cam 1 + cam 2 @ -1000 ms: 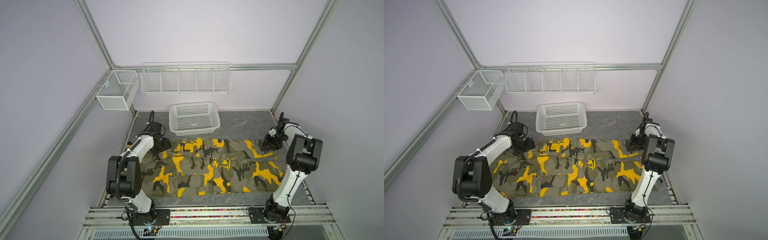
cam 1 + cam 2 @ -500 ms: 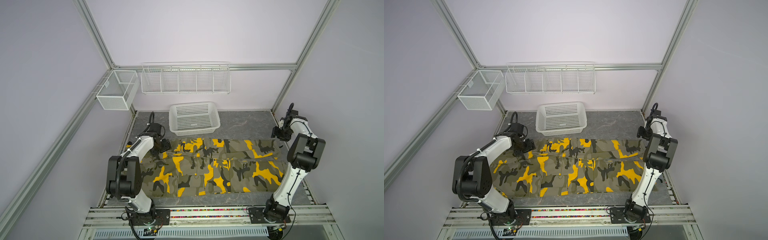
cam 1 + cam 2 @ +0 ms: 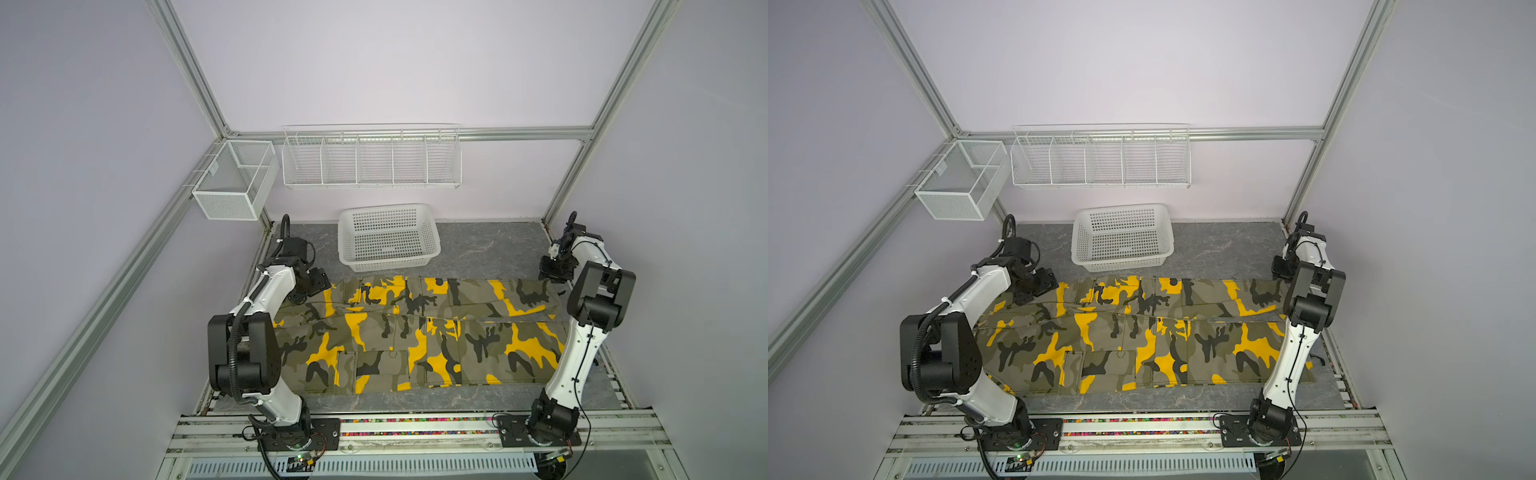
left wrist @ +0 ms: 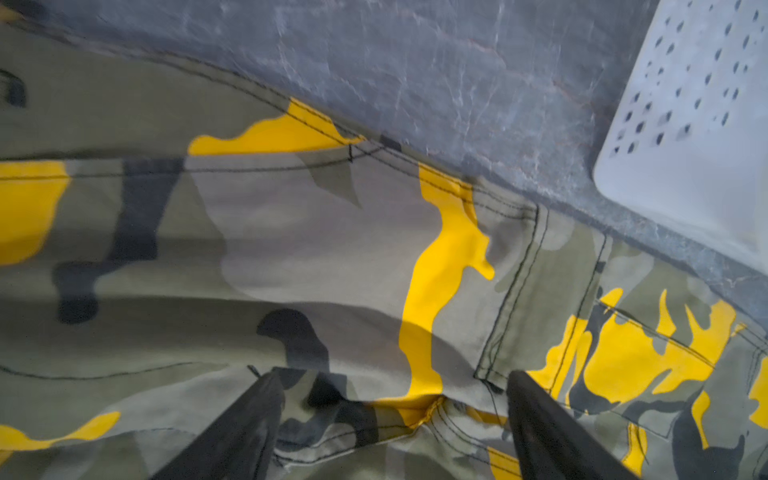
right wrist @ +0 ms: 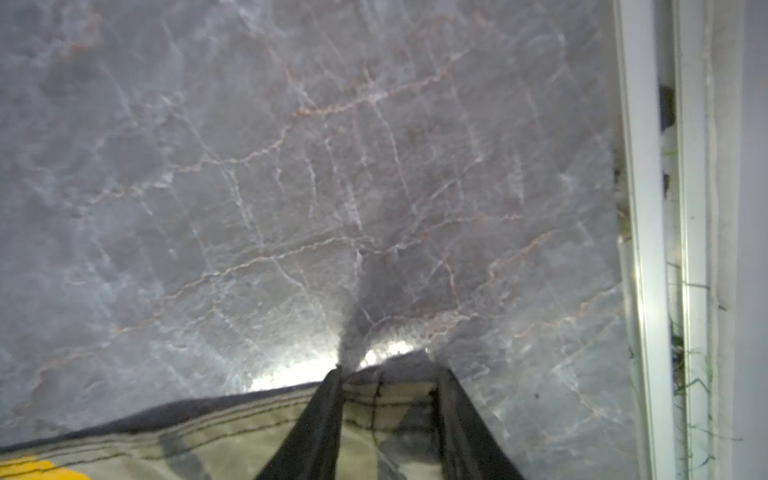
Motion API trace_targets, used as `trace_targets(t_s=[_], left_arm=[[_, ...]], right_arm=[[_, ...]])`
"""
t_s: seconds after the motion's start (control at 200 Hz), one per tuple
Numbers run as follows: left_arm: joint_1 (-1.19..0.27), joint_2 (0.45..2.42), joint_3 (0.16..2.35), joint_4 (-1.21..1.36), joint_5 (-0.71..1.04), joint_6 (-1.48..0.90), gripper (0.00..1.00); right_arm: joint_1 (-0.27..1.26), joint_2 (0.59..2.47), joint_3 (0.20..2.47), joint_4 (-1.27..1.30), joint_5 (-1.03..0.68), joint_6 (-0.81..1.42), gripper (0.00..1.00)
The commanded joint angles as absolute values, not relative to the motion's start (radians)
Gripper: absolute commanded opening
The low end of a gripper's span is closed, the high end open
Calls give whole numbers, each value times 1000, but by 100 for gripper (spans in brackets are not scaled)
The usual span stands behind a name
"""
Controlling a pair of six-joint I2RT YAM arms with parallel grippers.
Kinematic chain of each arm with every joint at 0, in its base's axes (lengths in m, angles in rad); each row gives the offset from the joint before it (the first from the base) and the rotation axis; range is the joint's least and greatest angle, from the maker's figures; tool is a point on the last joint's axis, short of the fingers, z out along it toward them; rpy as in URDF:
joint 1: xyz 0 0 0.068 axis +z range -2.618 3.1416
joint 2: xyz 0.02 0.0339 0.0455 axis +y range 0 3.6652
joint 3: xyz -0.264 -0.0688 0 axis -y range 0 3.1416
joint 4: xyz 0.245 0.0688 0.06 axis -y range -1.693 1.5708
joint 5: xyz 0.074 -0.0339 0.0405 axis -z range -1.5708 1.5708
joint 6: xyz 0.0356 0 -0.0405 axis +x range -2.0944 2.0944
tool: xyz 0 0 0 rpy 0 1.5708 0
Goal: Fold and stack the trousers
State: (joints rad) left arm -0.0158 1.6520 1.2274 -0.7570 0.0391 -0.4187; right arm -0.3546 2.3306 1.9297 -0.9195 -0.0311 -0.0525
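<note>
At the worktop's far right edge my right gripper has returned, its fingers still apart around the trousers' edge; left gripper open.

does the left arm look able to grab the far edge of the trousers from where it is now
Probably yes. The left arm's fingers hang spread wide right over the trousers near their far edge, with only cloth beneath them. The white basket stands apart, not in the way.
</note>
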Motion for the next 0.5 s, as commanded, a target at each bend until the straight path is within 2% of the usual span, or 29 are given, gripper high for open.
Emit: trace_targets(t_s=[0.0,0.08,0.26,0.495], left_arm=[[17,1693,1282,-793,-68,-471,85],[25,1730,1327,-823,-183,-536,85],[74,1815,1407,-854,-323,-622,85],[157,1912,1463,-823,-349,-707,85]], right_arm=[[-350,2348,1918,-965,-77,-63,14],[-348,2312,1909,-931,-85,-69,7],[-350,2189,1870,-889,-124,-66,6],[-349,1998,1729,-801,-169,-49,6]])
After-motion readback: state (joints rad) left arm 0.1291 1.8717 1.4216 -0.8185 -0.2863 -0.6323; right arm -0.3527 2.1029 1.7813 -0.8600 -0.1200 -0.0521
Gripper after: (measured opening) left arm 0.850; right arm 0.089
